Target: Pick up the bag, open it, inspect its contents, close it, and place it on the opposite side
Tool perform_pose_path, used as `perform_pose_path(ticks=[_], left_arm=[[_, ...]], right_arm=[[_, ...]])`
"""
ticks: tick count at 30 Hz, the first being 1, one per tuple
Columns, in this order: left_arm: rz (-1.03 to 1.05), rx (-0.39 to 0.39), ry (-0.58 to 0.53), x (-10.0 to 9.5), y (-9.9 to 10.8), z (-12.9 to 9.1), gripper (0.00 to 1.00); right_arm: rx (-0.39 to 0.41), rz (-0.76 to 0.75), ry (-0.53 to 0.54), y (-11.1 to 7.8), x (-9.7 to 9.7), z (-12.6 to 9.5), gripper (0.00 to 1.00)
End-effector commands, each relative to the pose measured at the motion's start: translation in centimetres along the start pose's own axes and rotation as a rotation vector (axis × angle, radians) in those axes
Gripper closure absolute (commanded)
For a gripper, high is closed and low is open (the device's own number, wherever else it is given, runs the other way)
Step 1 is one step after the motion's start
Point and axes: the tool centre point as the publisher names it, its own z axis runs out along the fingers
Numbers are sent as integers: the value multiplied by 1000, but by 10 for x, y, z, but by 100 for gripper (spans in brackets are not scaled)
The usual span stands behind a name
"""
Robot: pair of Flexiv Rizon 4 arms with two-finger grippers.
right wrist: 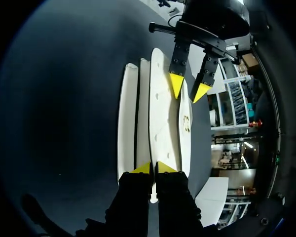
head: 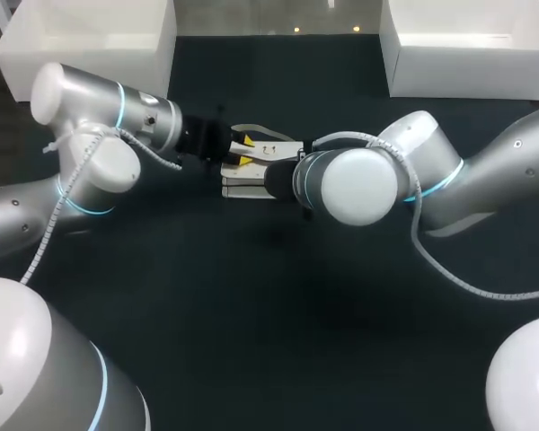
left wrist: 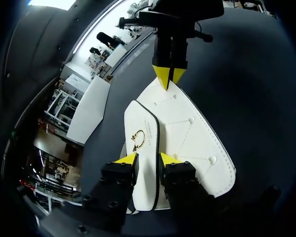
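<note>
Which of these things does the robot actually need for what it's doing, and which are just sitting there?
Part of the job:
white bag
left claw, at the bag's flap
right claw, pinching the bag's other end

Just lying about:
left white box, at the table's far corner
right white box, at the other far corner

Silver arms (head: 485,180) with white caps (head: 359,187), cyan rings (head: 121,103), spiralled cables (head: 58,211); black left claw (left wrist: 148,159) and right claw (right wrist: 153,168), yellow-tipped.

bag (left wrist: 187,133): white, black trim, stitched lines | clasp (left wrist: 138,138): gold | fingers (left wrist: 129,159): yellow tips | table (head: 251,314): dark
</note>
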Motion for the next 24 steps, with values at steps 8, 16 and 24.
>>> perform_pose_path(ticks=[8,16,24], left_arm=[[2,-18,-8,-5,0,8,100],[-81,25,27,-17,3,0,100],[-190,77,106,-40,8,-5,100]], right_arm=[[-11,1,-90,-2,4,2,100],[-11,1,-90,-2,4,2,100],[-11,1,-90,-2,4,2,100]])
